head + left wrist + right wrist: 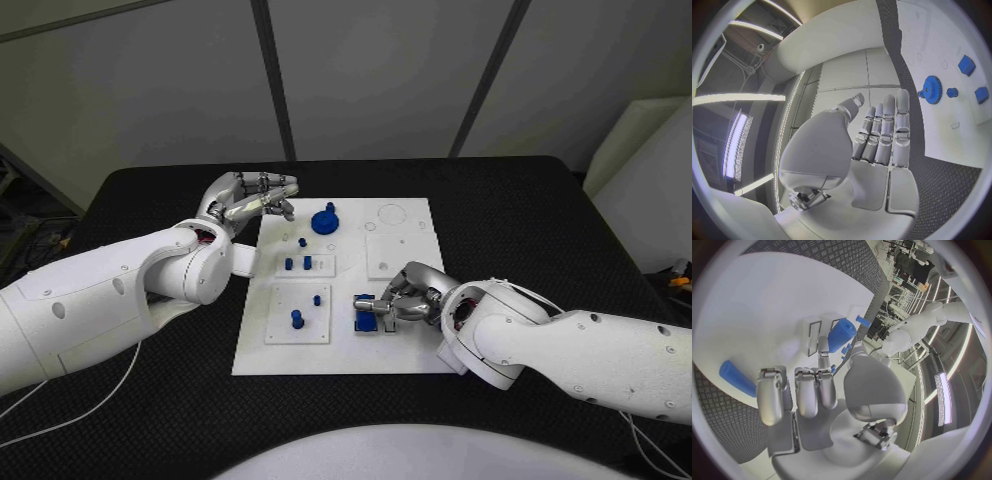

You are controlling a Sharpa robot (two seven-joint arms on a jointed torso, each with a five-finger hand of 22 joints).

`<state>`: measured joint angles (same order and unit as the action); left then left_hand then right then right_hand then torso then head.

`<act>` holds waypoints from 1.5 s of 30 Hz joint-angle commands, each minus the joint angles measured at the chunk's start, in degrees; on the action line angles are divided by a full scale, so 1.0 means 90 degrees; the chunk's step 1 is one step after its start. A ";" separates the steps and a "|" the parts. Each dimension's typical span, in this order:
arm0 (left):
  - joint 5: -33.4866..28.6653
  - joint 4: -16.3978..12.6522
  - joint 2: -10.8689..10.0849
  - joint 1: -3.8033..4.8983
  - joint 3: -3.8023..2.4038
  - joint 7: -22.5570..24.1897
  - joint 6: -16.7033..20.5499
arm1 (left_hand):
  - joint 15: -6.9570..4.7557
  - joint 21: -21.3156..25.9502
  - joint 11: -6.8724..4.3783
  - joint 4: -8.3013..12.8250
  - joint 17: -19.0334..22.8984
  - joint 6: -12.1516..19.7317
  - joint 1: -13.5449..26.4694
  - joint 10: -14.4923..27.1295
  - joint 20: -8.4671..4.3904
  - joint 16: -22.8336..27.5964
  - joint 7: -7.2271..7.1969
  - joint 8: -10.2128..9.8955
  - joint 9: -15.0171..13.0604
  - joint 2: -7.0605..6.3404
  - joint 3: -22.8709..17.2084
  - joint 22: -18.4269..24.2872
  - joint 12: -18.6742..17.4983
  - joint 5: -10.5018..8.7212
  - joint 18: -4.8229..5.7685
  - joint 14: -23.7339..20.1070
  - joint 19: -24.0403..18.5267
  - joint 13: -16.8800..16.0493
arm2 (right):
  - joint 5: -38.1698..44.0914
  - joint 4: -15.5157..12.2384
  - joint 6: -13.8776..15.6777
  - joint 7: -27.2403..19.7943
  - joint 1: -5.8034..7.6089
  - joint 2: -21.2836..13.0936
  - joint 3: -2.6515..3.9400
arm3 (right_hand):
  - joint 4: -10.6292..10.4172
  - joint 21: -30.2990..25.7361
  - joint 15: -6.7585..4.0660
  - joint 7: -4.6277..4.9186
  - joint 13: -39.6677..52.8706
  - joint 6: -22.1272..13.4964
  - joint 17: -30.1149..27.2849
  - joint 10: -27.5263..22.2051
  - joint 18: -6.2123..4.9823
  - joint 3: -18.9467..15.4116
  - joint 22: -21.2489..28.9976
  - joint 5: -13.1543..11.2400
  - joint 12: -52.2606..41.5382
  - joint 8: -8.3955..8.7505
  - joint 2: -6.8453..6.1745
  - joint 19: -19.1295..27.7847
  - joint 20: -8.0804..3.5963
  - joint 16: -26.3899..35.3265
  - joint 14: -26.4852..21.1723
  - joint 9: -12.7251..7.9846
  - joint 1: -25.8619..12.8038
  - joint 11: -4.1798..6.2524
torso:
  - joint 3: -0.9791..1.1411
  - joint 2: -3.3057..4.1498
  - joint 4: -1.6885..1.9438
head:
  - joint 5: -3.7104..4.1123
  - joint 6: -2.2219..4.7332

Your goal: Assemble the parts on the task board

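The left robot hand (257, 198) hovers over the far left corner of the task board (411, 352), above the black tabletop (144, 200). It holds nothing; in its wrist view the fingers (882, 132) lie straight and side by side, away from the thumb.

Just right of that hand, on the far part of the board, stands a blue gear (326, 218), also seen edge-on in the left wrist view (931, 89). Nearer, a small blue peg (303, 241) stands alone, and then a pair of blue pegs (299, 264) rise from a small white block (320, 266). In the near left part of the board a larger white block (277, 318) carries two more blue pegs (297, 318).

On the right half of the board lie a round outline (391, 213) and a plain white square plate (402, 252).

The right robot hand (401, 300) hovers over the near middle of the board, its fingers curled around a blue part (369, 314) beside the larger block. Its wrist view shows a blue cylinder (842, 334) at its fingertips (822, 346), but whether it truly grips it I cannot tell. A second blue cylinder (737, 378) lies on the board beside that hand.
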<state>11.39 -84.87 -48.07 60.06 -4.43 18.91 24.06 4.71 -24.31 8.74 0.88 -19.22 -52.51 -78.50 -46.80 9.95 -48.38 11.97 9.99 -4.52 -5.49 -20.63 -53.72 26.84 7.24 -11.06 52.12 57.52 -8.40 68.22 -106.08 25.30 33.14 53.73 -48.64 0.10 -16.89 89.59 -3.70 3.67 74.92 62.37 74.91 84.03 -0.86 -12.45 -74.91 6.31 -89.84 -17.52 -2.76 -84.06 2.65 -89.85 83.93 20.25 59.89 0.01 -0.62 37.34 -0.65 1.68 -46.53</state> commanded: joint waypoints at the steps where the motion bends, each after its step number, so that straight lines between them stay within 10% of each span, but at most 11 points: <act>1: -0.0004 -0.0019 -0.0007 0.0009 -0.0005 0.0027 -0.0040 | 0.0008 0.0039 0.0013 0.0035 0.0005 0.0049 -0.0005 0.0042 0.0015 -0.0011 0.0000 0.0041 0.0004 0.0060 0.0001 0.0010 0.0020 0.0004 0.0073 -0.0028 0.0029 0.0005 | 0.0086 -0.0072 -0.0001 -0.0126 -0.0002 -0.0028 -0.0005 | 0.0056 -0.0019 -0.0049 -0.0003 0.1676 -0.0022 0.1677 0.0664 0.0068 0.0141 -0.1574 0.0247 -0.0017 0.0006 0.0067 -0.0603 -0.0054 -0.0017 0.0674 0.0052 0.0174 0.0056 | 0.0008 -0.0003 -0.0007 | -0.0004 -0.0008; 9: -0.0004 -0.0023 -0.0019 0.0009 -0.0005 0.0027 -0.0038 | 0.0008 0.0039 0.0013 0.0035 0.0005 0.0049 -0.0005 0.0042 0.0015 -0.0011 0.0000 0.0041 0.0004 0.0060 0.0001 0.0010 0.0020 0.0004 0.0073 -0.0028 0.0029 0.0005 | 0.0430 -0.0256 0.0054 -0.0318 -0.0003 -0.0156 -0.0007 | 0.0568 -0.0015 -0.0083 -0.0051 0.1676 0.0072 0.1677 0.0664 0.0070 0.0334 -0.1583 0.0503 -0.0017 -0.0086 0.0013 -0.0608 -0.0082 -0.0017 0.0674 0.0205 0.1237 0.0099 | 0.0008 -0.0010 -0.0005 | 0.0000 -0.0020; 32: -0.0004 0.0000 -0.0013 0.0008 -0.0005 0.0010 -0.0045 | 0.0009 0.0039 0.0015 0.0035 0.0008 0.0053 -0.0005 0.0049 0.0015 -0.0012 0.0002 0.0047 0.0004 0.0064 0.0001 0.0012 0.0028 0.0004 0.0073 -0.0028 0.0030 0.0008 | 0.0323 -0.0459 0.0083 -0.0850 -0.0005 -0.0406 -0.0011 | 0.0065 0.0003 -0.0118 -0.0098 0.1676 0.0080 0.1677 0.0664 0.0078 0.0115 -0.1612 0.0235 -0.0017 -0.0225 0.0091 -0.0624 -0.0118 -0.0017 0.0674 0.0399 0.0884 0.0139 | 0.0007 -0.0001 0.0000 | -0.0001 0.0004; 45: -0.0004 -0.0008 -0.0015 0.0008 -0.0005 0.0012 -0.0051 | 0.0009 0.0039 0.0015 0.0035 0.0008 0.0053 -0.0005 0.0049 0.0015 -0.0012 0.0002 0.0047 0.0004 0.0064 0.0001 0.0012 0.0028 0.0004 0.0073 -0.0028 0.0030 0.0008 | 0.0121 -0.0507 -0.0268 -0.1120 -0.0005 -0.0511 -0.0013 | 0.0711 -0.0005 -0.0140 -0.0120 0.1676 0.0018 0.1677 0.0664 0.0075 0.0438 -0.1600 0.0285 -0.0017 -0.0299 0.0244 -0.0617 -0.0139 -0.0017 0.0674 0.0533 0.1983 0.0163 | 0.0004 -0.0010 -0.0002 | -0.0023 -0.0016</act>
<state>11.38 -84.85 -48.19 60.06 -4.43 18.85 24.06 4.71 -24.31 8.74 0.88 -19.23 -52.51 -78.50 -46.80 9.95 -48.38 11.98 10.23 -4.52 -5.49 -20.63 -53.69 26.84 7.24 -11.06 52.12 57.52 -8.41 70.07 -110.54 24.00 24.54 53.64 -53.16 -0.01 -10.83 89.58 -4.52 2.64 74.93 63.00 74.90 83.94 -0.86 -8.51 -74.90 9.15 -89.84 -19.95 -0.56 -84.06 1.81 -89.85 83.94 24.97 77.24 1.16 -0.57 37.30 -0.67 1.48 -46.67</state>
